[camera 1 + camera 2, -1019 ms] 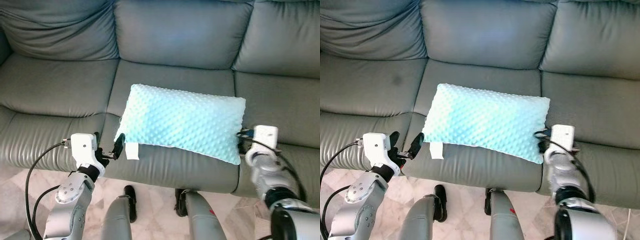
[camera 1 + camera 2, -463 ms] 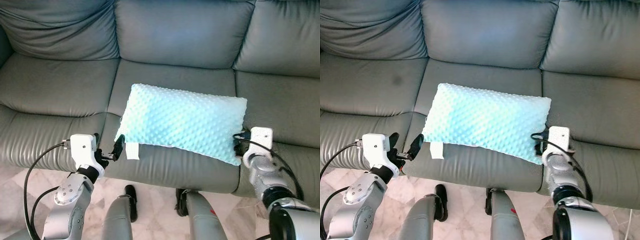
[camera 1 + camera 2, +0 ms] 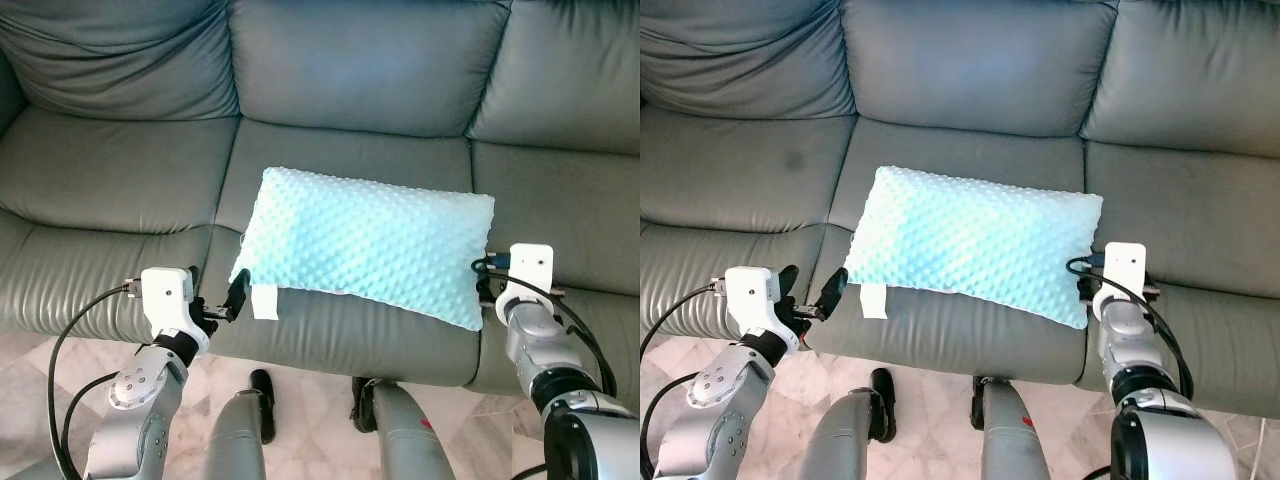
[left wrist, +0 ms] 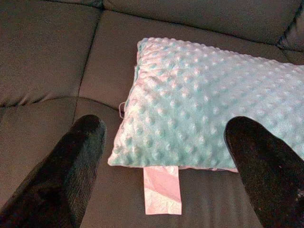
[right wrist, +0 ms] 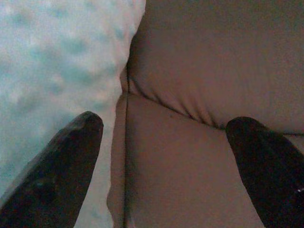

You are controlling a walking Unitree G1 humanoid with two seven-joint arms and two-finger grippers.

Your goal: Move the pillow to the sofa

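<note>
Two grippers flank one pale blue dimpled pillow (image 3: 368,245), which lies flat on the middle seat cushion of the grey sofa (image 3: 120,180), its near edge reaching the front roll of that seat. Its full weight rests on the cushion, so by the look of it the placement is made and nothing needs to support it. A white label (image 4: 162,189) hangs from the pillow's near left corner over the seat front. The left gripper (image 3: 214,302) sits just off that corner, beside the label, with its two black fingers (image 4: 71,173) spread wide and nothing between them; the wrist view looks straight at the pillow across a strip of bare seat. The right gripper (image 5: 164,175) sits at the pillow's near right corner, over the seam between the middle and right seats, fingers likewise parted and empty, one of them close alongside the pillow's edge; whether it touches cannot be told. Both arms are low at the sofa front, a posture consistent with release.
</note>
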